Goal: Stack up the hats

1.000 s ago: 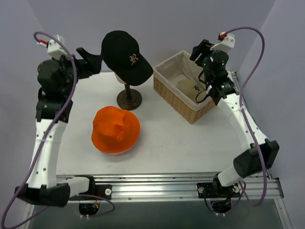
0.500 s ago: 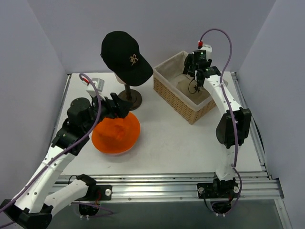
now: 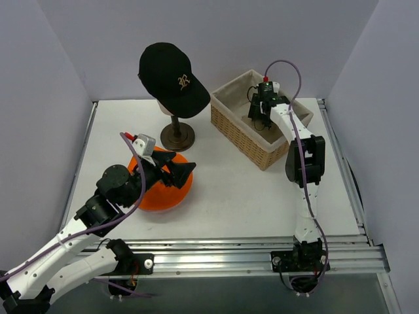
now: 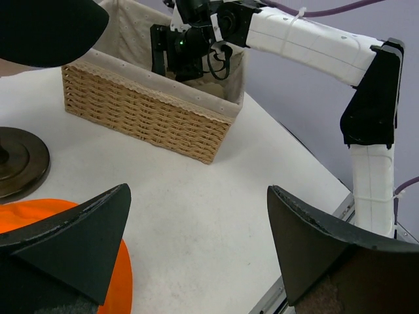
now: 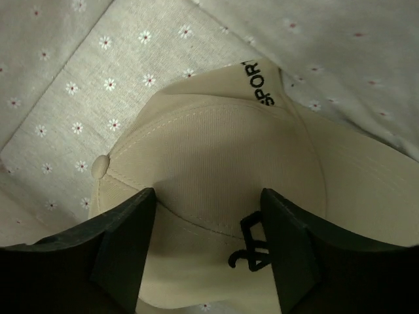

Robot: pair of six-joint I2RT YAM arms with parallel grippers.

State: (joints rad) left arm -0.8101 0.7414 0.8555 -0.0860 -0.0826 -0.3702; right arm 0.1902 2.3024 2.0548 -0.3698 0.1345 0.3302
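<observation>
Two arms have swung in within the last second. The right fingers, half spread, now straddle the tan cap inside the basket, not yet gripping. The left fingers, wide and empty, hover with the orange hat just beneath them. A pickup looks imminent.

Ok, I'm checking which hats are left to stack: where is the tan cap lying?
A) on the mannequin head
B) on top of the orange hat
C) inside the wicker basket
C: the right wrist view shows the tan cap lying on the flowered lining of the wicker basket, under the right end effector.
</observation>
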